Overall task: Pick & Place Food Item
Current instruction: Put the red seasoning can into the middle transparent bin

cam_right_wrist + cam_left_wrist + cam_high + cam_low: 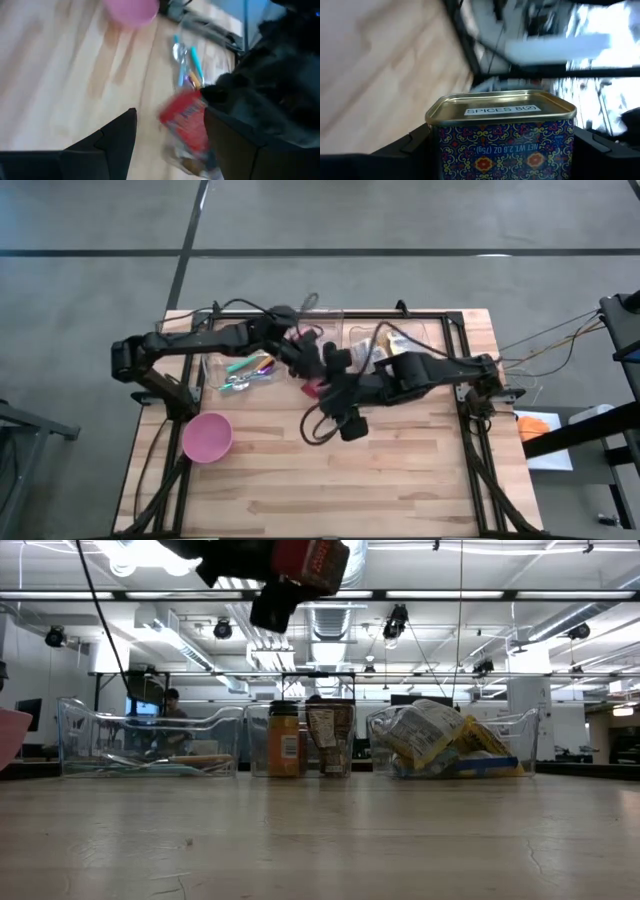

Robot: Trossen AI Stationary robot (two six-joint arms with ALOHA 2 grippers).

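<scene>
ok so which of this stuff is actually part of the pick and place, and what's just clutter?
In the job:
- spice tin, clamped in the left gripper
- pink bowl, probably the drop spot

Lying about:
- cutlery
- jars
- snack bags

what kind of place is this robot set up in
Probably a large lab or workshop: exposed ceiling ducts and strip lights overhead, a bare grey floor around the wooden table, and a person working behind it.
</scene>
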